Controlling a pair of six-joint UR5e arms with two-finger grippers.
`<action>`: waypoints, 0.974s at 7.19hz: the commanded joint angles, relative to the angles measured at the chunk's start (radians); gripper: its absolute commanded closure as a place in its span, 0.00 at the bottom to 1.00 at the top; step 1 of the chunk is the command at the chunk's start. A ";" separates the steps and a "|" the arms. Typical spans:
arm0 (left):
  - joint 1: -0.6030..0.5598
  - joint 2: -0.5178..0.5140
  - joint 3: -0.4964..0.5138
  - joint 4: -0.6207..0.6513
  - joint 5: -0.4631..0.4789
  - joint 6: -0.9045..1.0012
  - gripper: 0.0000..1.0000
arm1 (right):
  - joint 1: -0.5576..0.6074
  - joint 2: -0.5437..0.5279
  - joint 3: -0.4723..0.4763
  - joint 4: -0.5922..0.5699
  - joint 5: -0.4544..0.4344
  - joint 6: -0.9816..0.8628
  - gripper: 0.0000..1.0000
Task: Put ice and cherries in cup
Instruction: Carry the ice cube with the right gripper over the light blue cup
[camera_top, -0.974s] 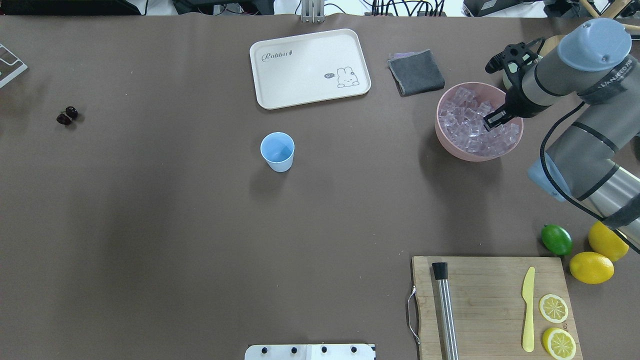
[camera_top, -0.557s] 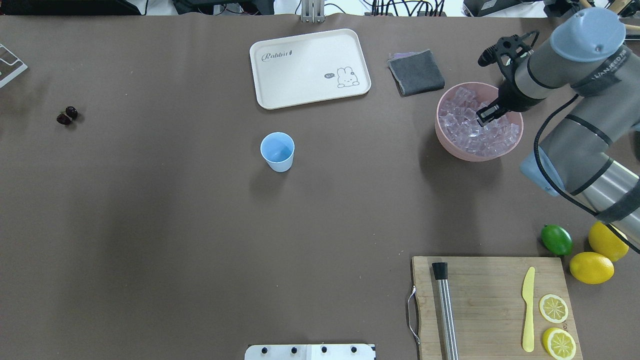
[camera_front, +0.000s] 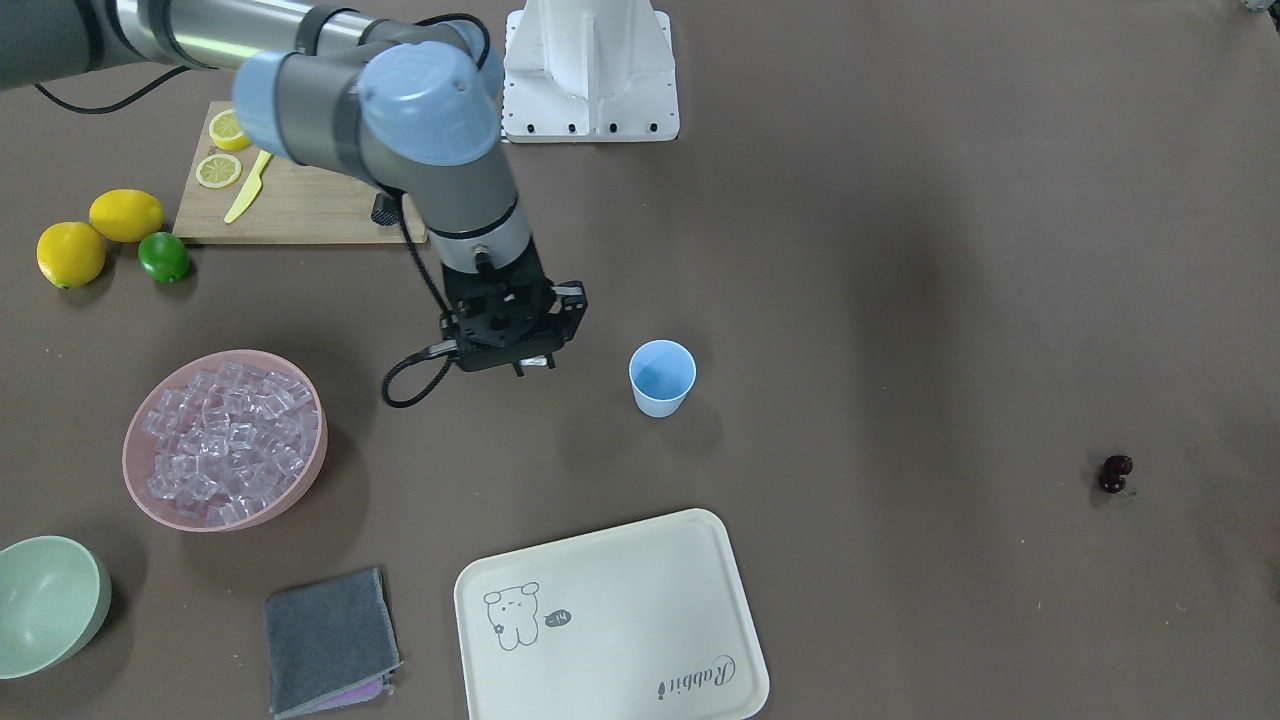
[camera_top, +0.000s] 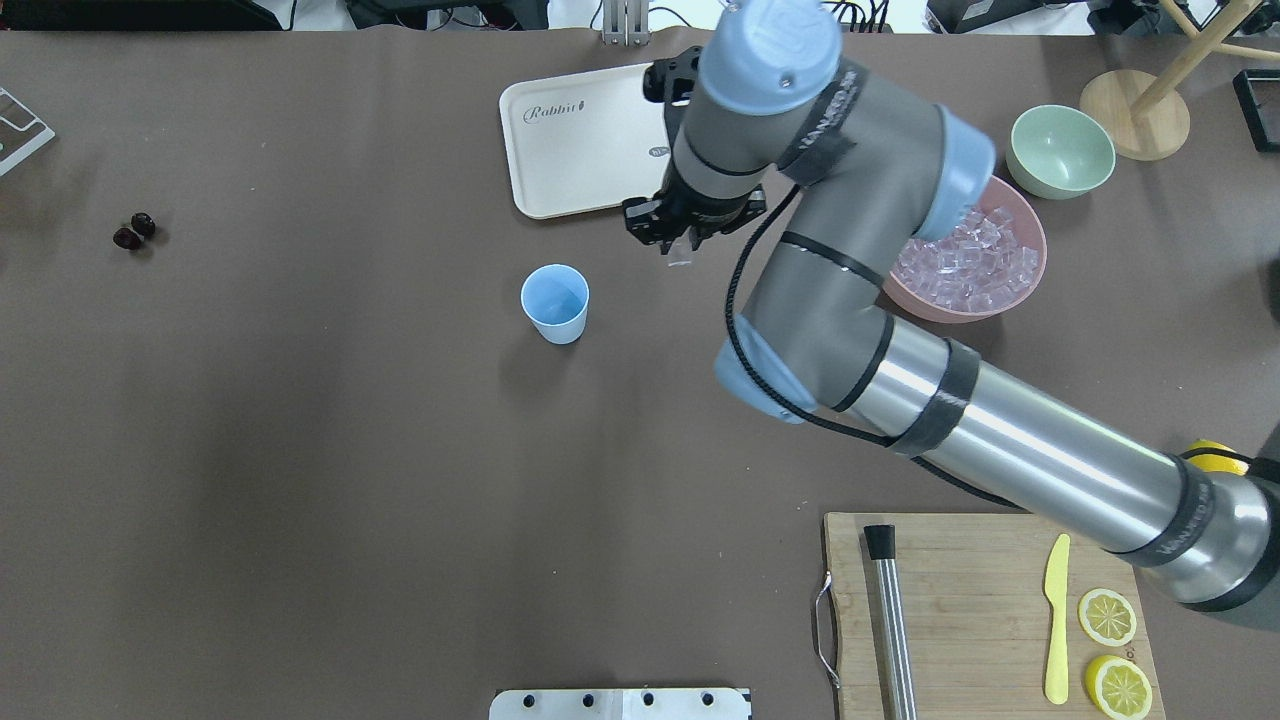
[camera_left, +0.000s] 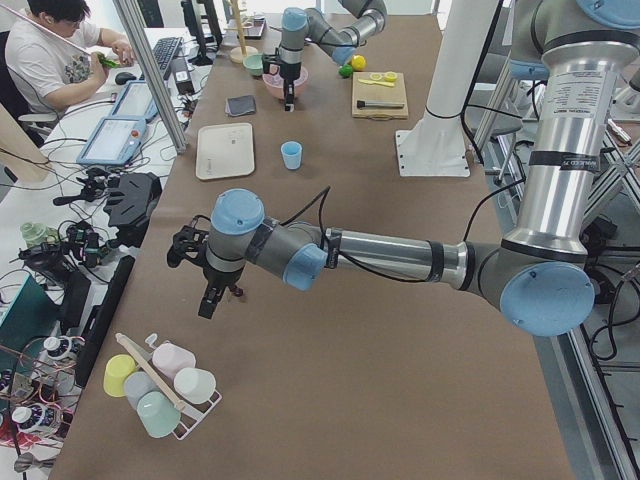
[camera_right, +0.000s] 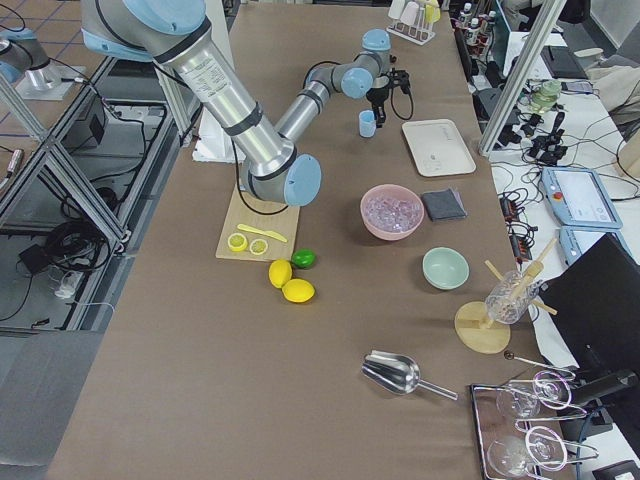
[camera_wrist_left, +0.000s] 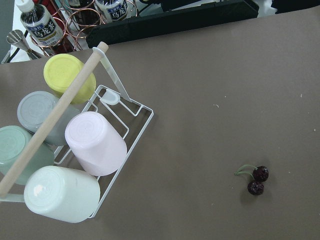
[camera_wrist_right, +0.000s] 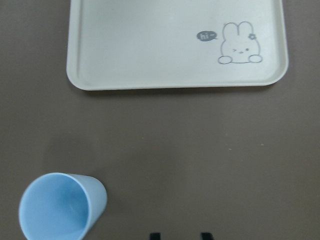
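Note:
The light-blue cup (camera_top: 554, 300) stands upright mid-table, and it also shows in the front view (camera_front: 661, 376) and the right wrist view (camera_wrist_right: 60, 207). My right gripper (camera_top: 680, 250) hangs above the table just right of the cup, shut on a small clear ice cube (camera_top: 681, 259). More ice (camera_top: 965, 265) fills the pink bowl (camera_front: 318, 470) at the right. The dark red cherries (camera_top: 134, 231) lie on the table at the far left, and they show below my left wrist camera (camera_wrist_left: 257, 180). My left gripper (camera_left: 210, 300) shows only in the left side view, so I cannot tell whether it is open or shut.
A cream rabbit tray (camera_top: 580, 140) lies behind the cup. A pale green bowl (camera_top: 1060, 150) stands behind the pink bowl, and a grey cloth (camera_front: 330, 640) lies beside it. A cutting board (camera_top: 980, 600) with knife and lemon slices is front right. A wire rack of cups (camera_wrist_left: 75, 165) stands near the cherries.
My right gripper has left the pink ice bowl and swung left across the table to a spot beside the cup, carrying an ice cube.

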 joint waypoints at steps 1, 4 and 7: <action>0.004 -0.015 0.016 -0.005 -0.005 -0.002 0.03 | -0.087 0.077 -0.155 0.155 -0.114 0.104 1.00; 0.019 -0.018 0.019 -0.007 -0.006 -0.002 0.03 | -0.110 0.123 -0.214 0.177 -0.141 0.105 1.00; 0.019 -0.039 0.034 -0.002 -0.006 -0.002 0.03 | -0.119 0.135 -0.240 0.209 -0.168 0.105 0.90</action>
